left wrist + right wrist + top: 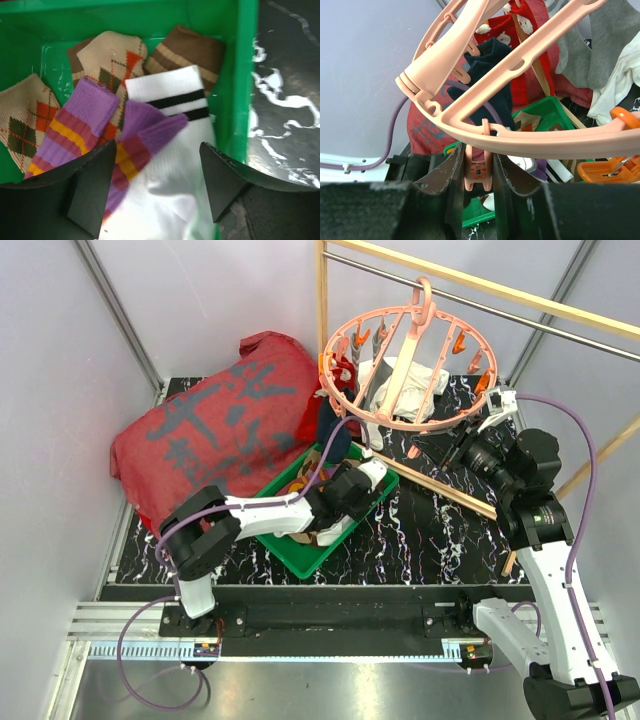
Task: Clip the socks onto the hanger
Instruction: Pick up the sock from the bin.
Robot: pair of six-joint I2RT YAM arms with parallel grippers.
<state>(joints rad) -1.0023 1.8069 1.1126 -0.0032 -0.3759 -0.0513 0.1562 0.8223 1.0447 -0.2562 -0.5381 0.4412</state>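
Note:
Several socks lie in the green tray (240, 75): a white sock with black stripes (175, 195), purple-orange striped socks (75, 130), brown argyle socks (115, 60) and a brown-cream striped sock (187, 50). My left gripper (157, 170) is down in the tray, open, with its fingers on either side of the white sock. The salmon-pink hanger (410, 365) hangs from the rail at the back right. My right gripper (478, 175) is shut on a pink clip (478, 167) dangling under the hanger ring (560, 137). Navy (490, 75), red (520, 60) and grey (600, 50) socks hang on the hanger.
A big red cloth with grey characters (215, 430) lies at the back left, beside the green tray (300, 550). A wooden-and-metal rail frame (470, 285) stands at the back right. Orange clips (615, 165) dangle near my right gripper. Grey walls close in both sides.

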